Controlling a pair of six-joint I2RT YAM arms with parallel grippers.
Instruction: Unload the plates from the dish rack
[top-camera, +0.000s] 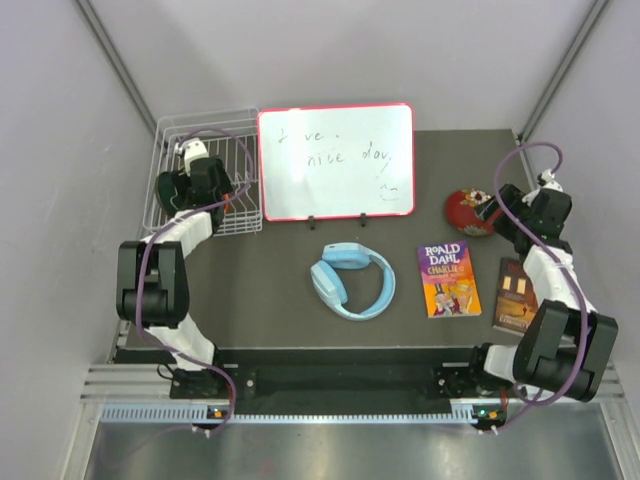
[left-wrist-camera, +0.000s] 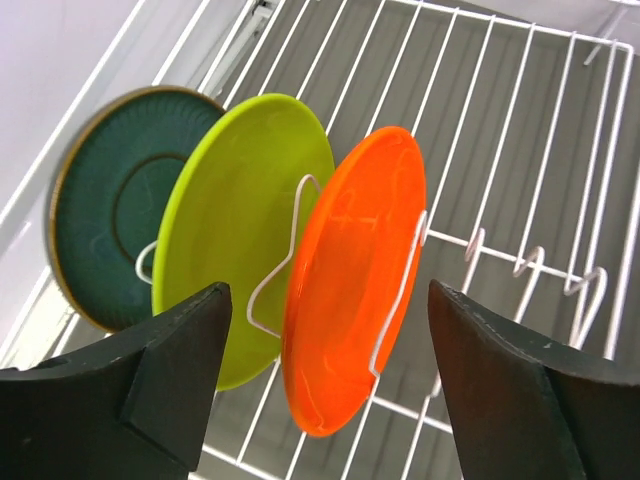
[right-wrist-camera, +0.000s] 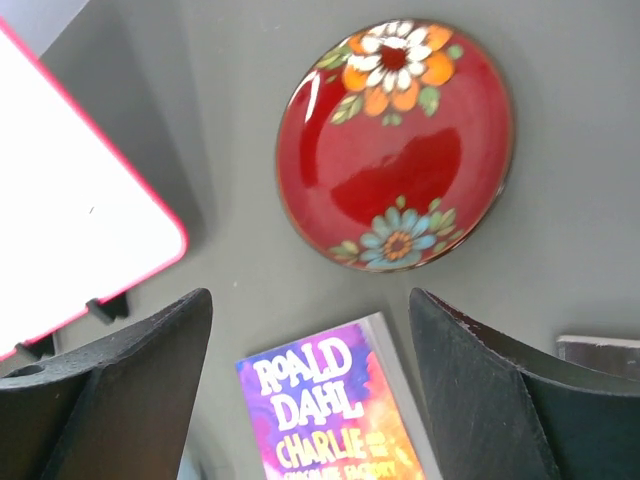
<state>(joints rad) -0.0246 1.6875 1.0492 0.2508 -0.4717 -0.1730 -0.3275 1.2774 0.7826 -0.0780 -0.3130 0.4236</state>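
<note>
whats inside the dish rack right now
Three plates stand in the dish rack: teal plate, lime plate, orange plate. The nearer ones cover part of those behind.

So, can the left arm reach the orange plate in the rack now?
Probably yes. The left claw is open right above the rack, and the orange plate stands upright between its fingers in the wrist view. Only the green plate close beside it could crowd one finger.
</note>
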